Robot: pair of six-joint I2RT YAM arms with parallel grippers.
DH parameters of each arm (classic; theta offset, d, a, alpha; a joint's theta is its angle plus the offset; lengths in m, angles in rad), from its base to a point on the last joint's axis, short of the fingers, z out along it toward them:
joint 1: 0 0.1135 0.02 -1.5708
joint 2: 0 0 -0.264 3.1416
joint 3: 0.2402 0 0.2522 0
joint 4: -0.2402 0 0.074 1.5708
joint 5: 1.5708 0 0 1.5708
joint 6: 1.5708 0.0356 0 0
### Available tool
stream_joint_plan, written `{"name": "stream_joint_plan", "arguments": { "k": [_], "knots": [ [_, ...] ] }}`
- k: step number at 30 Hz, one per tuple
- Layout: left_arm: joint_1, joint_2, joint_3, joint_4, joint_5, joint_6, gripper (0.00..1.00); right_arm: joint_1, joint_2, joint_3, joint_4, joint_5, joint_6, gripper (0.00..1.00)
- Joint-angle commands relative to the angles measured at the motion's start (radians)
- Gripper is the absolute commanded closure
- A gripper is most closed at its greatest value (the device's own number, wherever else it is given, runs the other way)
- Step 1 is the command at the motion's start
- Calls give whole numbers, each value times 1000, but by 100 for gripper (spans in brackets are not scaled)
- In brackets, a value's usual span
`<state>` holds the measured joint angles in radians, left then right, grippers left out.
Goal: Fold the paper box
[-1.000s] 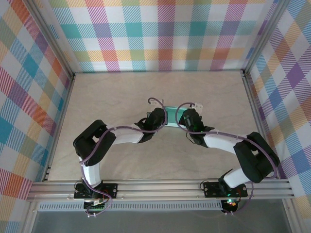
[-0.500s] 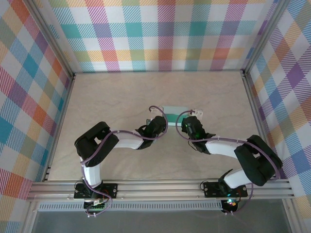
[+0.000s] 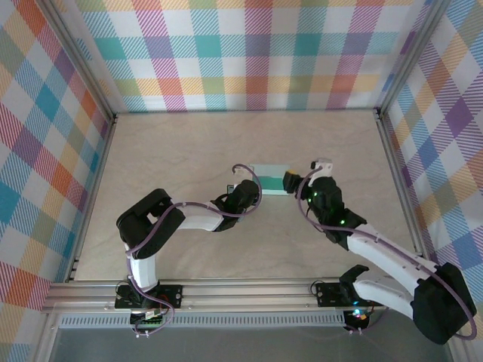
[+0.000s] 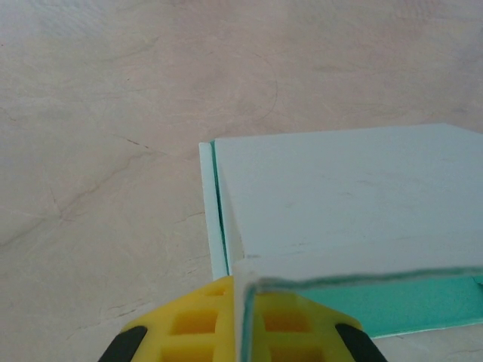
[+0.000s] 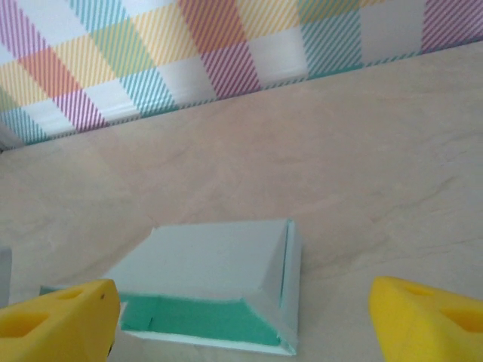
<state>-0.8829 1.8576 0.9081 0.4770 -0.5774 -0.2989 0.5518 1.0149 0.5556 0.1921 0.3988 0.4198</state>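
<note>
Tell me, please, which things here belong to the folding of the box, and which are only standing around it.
Belong to the job:
- paper box
- left fingers, shut on the box wall
- right fingers, open

Only surroundings:
- table
- plaid walls
- metal rail
</note>
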Motion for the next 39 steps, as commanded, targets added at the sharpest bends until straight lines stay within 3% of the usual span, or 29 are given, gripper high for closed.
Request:
{"name": "stream_joint_plan", "arguments": {
  "k": [1, 4, 11, 18, 22, 25, 30, 31, 36, 39],
  "knots": [
    [-11, 16, 31, -6, -2, 38, 100, -114, 95, 162, -225, -230, 117, 12],
    [-15, 17, 35, -6, 2, 41, 98, -168, 251, 297, -330, -393, 174, 12],
    [-18, 10, 35, -27, 2, 46, 91, -215, 509, 434, -347, -512, 218, 13],
    [-24, -32, 17, -43, 32, 81, 82, -244, 613, 449, -289, -606, 271, 14],
    [-37, -75, -22, -24, 51, 102, 44, -244, 633, 449, -284, -598, 286, 14],
    [-42, -106, -48, -28, 85, 98, 28, -245, 643, 456, -288, -588, 278, 14],
    [-59, -193, -174, 54, 199, 131, 13, -249, 663, 478, -303, -581, 257, 13],
    [-62, -223, -213, 86, 241, 144, 4, -250, 668, 482, -305, -581, 253, 13],
    [-62, -382, -263, 49, 404, 132, 0, -263, 691, 486, -295, -596, 232, 13],
    [-52, -452, -209, -48, 401, 90, 0, -263, 702, 475, -281, -590, 216, 13]
  ]
}}
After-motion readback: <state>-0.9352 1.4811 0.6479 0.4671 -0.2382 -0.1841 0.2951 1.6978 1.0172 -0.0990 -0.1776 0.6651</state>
